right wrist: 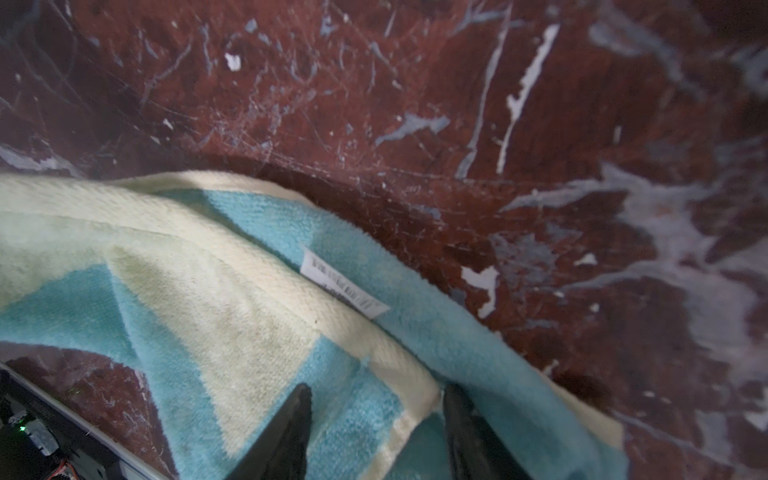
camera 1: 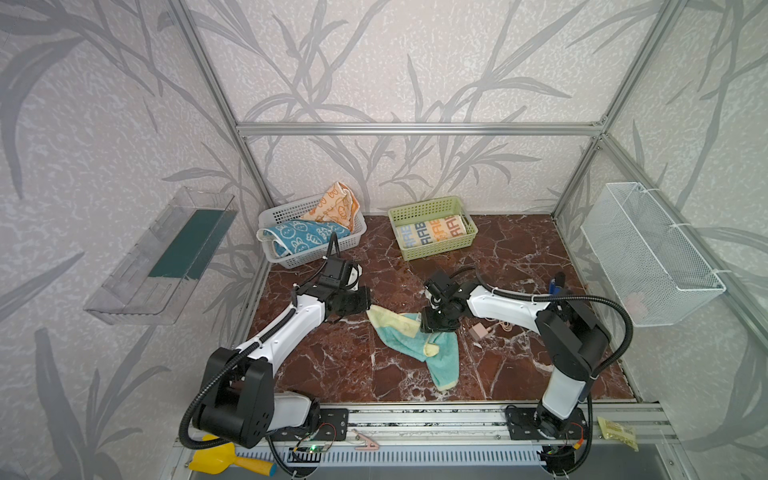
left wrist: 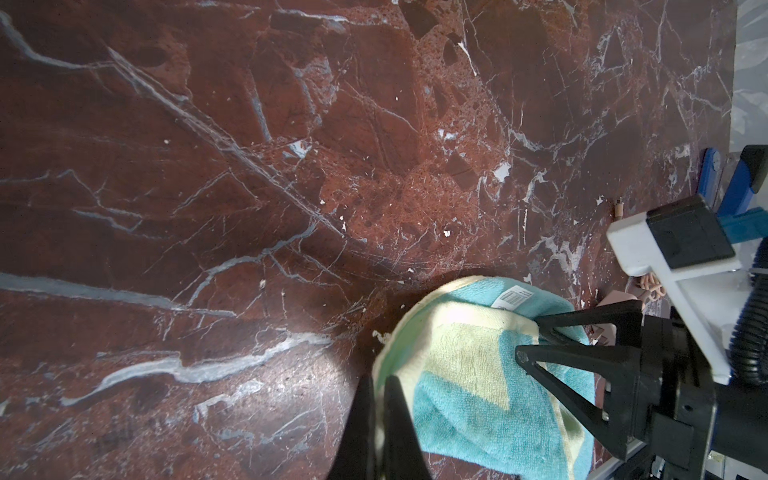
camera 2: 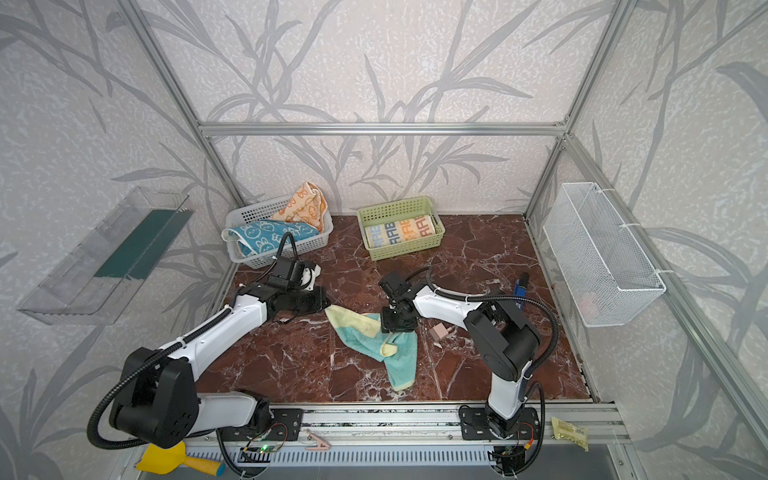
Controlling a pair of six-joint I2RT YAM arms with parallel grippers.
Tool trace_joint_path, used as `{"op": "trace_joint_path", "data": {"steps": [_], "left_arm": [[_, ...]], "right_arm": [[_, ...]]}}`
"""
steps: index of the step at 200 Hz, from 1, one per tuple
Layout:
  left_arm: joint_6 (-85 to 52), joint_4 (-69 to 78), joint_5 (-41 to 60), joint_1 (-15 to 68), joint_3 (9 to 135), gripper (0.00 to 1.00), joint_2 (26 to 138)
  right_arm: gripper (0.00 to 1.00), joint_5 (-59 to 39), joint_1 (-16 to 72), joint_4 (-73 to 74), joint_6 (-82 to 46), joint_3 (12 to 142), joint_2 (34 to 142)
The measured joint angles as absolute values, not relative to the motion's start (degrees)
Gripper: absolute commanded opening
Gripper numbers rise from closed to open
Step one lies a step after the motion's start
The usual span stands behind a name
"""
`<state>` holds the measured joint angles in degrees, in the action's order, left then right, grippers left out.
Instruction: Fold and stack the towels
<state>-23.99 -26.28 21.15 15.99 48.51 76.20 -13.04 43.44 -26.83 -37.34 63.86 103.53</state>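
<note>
A pale-yellow and blue towel (camera 1: 415, 345) (camera 2: 374, 338) lies crumpled in the middle of the marble floor. My left gripper (camera 1: 369, 306) (left wrist: 380, 386) is shut on its far-left yellow corner, and the cloth is pinched between the fingertips. My right gripper (camera 1: 432, 330) (right wrist: 376, 399) stands open over the towel's middle, fingers apart on either side of a yellow hem, near the white label (right wrist: 345, 289). A blue bunny towel (camera 1: 303, 239) and an orange bunny towel (camera 1: 336, 205) sit in the white basket. A folded striped "RAB" towel (camera 1: 432, 232) lies in the green basket.
The white basket (camera 1: 272, 216) stands at the back left and the green basket (camera 1: 419, 206) at the back centre. A pink plug (camera 1: 480, 331) with its cord lies just right of the towel. A wire basket (camera 1: 648, 253) hangs on the right wall, a clear shelf (camera 1: 162, 257) on the left.
</note>
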Motion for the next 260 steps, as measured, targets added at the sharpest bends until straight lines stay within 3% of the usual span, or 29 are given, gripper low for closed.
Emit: {"op": "trace_joint_path", "data": {"steps": [24,57,79,139,194,260], "left_arm": [[-23.99,-26.26,21.28,15.99,48.45,0.00,76.20],[-24.10,-25.58,21.82,15.99,47.44,0.00,76.20],[-24.23,-25.12,22.26,15.99,46.74,0.00,76.20],[-24.71,-24.82,22.33,15.99,46.28,0.00,75.72],[-25.56,-24.69,22.17,15.94,46.28,0.00,73.80],[-22.46,-25.56,21.10,15.94,53.21,0.00,56.31]], "right_arm": [[0.54,-13.65,43.44,-26.55,-37.78,63.86,103.59],[0.14,-16.40,43.77,-23.73,-37.87,64.51,105.32],[0.00,-17.15,44.05,-23.49,-36.60,67.51,106.83],[0.00,-16.45,44.21,-24.43,-29.41,77.67,103.28],[0.00,-16.05,44.25,-25.41,-24.95,77.54,96.66],[0.00,-9.63,44.27,-25.67,-20.97,74.91,79.48]]}}
